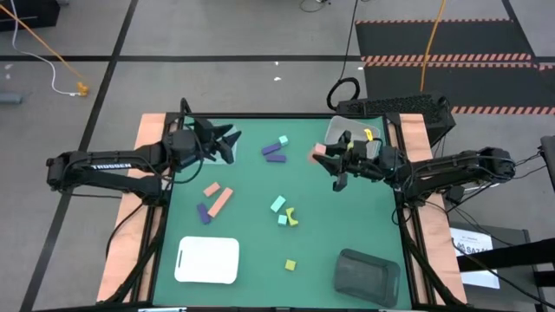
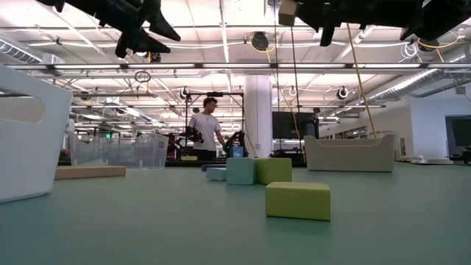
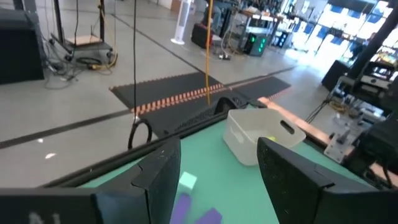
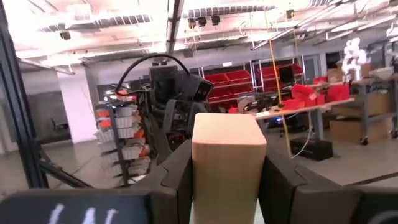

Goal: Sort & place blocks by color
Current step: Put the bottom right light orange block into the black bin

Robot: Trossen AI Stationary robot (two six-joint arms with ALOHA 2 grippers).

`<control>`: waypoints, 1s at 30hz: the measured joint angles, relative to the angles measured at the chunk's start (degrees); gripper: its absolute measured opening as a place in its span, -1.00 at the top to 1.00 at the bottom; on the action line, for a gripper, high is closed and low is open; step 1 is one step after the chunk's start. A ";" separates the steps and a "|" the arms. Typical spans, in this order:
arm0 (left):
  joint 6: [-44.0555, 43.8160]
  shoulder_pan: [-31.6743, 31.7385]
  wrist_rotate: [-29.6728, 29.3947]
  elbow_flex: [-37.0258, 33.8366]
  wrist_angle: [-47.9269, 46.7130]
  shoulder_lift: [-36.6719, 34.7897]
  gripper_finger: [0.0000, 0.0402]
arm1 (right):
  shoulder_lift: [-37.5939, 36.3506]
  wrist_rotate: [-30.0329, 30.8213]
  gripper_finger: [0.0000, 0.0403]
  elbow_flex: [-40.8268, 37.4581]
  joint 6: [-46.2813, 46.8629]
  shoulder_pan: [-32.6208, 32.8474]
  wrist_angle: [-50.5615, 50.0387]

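Early stage. Right gripper (image 4: pixel 227 180) pinching pink block (image 4: pixel 226 155), raised beside grey tub. Left gripper (image 3: pixel 217 180) spread, empty. Purple bar (image 1: pixel 275 157), yellow cube (image 1: pixel 290 264) and others unsorted.

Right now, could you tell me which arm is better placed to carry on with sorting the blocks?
The right. Its gripper is already shut on a pink block, raised beside the grey tub. The left gripper hangs open and empty over the table's far left.

Table contents by kind: three purple blocks (image 1: pixel 274 149), three salmon blocks (image 1: pixel 221 201), three mint blocks (image 1: pixel 277 204), two yellow blocks (image 1: pixel 290 264); one white tray (image 1: pixel 207 261), one dark tray (image 1: pixel 367 274), one clear tub (image 1: pixel 336 129), one grey tub.
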 joint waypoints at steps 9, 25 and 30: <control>-9.94 -1.15 -0.02 0.00 -1.02 0.00 -0.06 | -0.04 -11.64 0.45 0.00 26.07 1.87 -6.38; -16.35 -6.72 -0.04 0.00 -3.22 0.00 -0.06 | -0.04 -27.27 0.45 0.02 67.72 26.94 -42.01; -17.93 -9.51 -0.04 0.00 -3.26 0.00 -0.06 | -0.04 -26.94 0.45 0.04 75.13 35.08 -44.70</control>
